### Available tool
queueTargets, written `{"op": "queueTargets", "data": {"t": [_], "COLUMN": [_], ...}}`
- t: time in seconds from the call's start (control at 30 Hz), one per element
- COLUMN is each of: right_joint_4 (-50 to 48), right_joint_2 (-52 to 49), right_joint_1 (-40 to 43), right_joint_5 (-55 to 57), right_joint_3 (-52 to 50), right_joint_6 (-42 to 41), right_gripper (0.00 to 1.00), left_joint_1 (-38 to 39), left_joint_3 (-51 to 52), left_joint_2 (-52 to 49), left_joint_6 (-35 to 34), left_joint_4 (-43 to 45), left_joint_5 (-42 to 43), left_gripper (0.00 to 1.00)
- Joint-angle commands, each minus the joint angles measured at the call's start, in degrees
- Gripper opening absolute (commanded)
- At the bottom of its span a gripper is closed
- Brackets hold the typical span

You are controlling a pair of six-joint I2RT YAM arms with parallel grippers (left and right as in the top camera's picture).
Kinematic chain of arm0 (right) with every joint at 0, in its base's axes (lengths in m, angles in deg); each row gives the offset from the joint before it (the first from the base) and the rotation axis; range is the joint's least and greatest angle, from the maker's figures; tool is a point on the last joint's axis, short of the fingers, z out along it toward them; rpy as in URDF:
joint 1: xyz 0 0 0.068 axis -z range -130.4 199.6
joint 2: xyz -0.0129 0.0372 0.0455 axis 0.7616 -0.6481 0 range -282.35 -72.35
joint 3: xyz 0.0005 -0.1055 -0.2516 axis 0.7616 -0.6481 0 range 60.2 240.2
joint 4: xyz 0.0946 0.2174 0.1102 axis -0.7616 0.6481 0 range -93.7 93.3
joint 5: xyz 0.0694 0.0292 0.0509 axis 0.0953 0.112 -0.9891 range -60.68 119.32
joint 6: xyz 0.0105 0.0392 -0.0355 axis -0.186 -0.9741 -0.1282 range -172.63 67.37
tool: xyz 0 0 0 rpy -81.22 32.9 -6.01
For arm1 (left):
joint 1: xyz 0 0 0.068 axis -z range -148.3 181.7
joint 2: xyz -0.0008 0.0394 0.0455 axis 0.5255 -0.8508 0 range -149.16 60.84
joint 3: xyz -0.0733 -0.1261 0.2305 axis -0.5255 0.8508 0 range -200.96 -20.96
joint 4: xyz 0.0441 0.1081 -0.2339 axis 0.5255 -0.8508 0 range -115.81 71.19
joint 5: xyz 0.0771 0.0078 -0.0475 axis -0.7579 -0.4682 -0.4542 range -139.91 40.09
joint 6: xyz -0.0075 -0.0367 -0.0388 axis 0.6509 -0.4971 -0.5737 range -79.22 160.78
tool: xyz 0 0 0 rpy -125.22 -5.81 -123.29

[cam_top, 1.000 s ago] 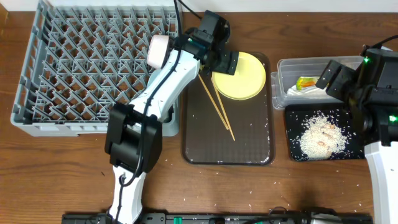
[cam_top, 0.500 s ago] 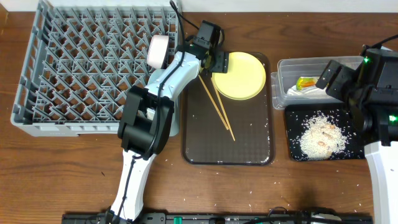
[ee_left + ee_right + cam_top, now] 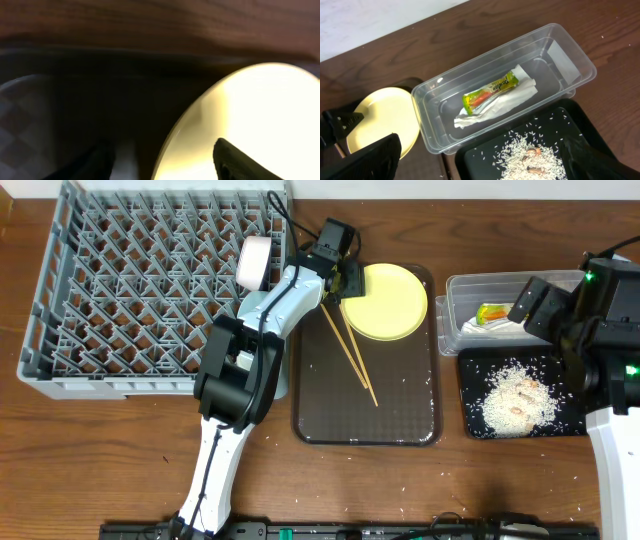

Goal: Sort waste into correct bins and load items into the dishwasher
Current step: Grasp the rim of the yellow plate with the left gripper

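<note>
Left hand (image 3: pixel 162 157) straddles the rim of the yellow plate (image 3: pixel 250 115), not yet gripping it — right hand (image 3: pixel 482 155) hangs wide open above the tub (image 3: pixel 570 50).

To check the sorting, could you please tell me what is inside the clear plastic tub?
The clear tub holds a green-and-yellow wrapper lying on a white napkin; anything beneath the napkin is hidden.

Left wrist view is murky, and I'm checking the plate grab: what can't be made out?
- Left wrist: plate blurred, too close; its right side cut off by the frame.
- Left wrist: fingers are dark blurs; contact with the rim unclear.
- Overhead: left gripper fingertips hidden under its own wrist.
</note>
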Motion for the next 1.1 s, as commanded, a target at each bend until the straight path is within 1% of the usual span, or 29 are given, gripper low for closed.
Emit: {"op": "queueTargets", "data": {"t": [0.0, 0.13, 0.33, 0.37, 0.4, 0.53, 0.57, 0.6, 0.7, 0.8, 1.07], "right_joint_4": [-0.1, -0.1, -0.1, -0.1, -0.1, -0.1, -0.1, -0.1, -0.1, -0.1, -0.1], "right_joint_2": [0.1, 0.1, 0.1, 0.1, 0.1, 0.1, 0.1, 0.1, 0.1, 0.1, 0.1], "right_joint_1": [0.2, 0.2, 0.2, 0.2, 0.2, 0.2, 0.2, 0.2, 0.2, 0.2, 0.2], "right_joint_5": [0.5, 0.5, 0.5, 0.5, 0.5, 0.5, 0.5, 0.5, 0.5, 0.5, 0.5], "right_joint_3": [0.7, 0.7, 0.7, 0.7, 0.7, 0.7, 0.7, 0.7, 0.7, 0.7, 0.7], "right_joint_6": [-0.6, -0.6, -0.6, -0.6, -0.6, -0.6, -0.6, -0.6, -0.6, -0.6, -0.6], "right_gripper": [0.99, 0.99, 0.99, 0.99, 0.99, 0.99, 0.99, 0.99, 0.99, 0.99, 0.99], "left_joint_1": [0.2, 0.5, 0.9, 0.9, 0.9, 0.8, 0.8, 0.8, 0.6, -0.5, -7.8], "left_joint_3": [1.5, 1.5, 1.6, 1.6, 1.7, 1.8, 1.8, 1.8, 1.7, 1.7, 1.7], "left_joint_2": [-1.4, -1.9, -4.5, -4.7, -4.8, -4.8, -4.8, -4.8, -4.7, -4.6, -4.4], "left_joint_6": [-7.2, -7.3, -7.3, -7.3, -7.3, -7.3, -7.3, -7.3, -7.6, -9.0, -9.0], "left_joint_4": [0.7, 1.1, 0.8, 0.7, 0.7, 0.0, -0.1, -0.2, -0.9, -1.7, -1.3], "left_joint_5": [-0.3, -2.1, -2.2, -2.2, -2.2, -2.2, -2.2, -2.2, -2.2, -0.3, 20.7], "left_gripper": [0.60, 0.59, 0.48, 0.42, 0.39, 0.19, 0.12, 0.09, 0.08, 0.07, 0.07]}}
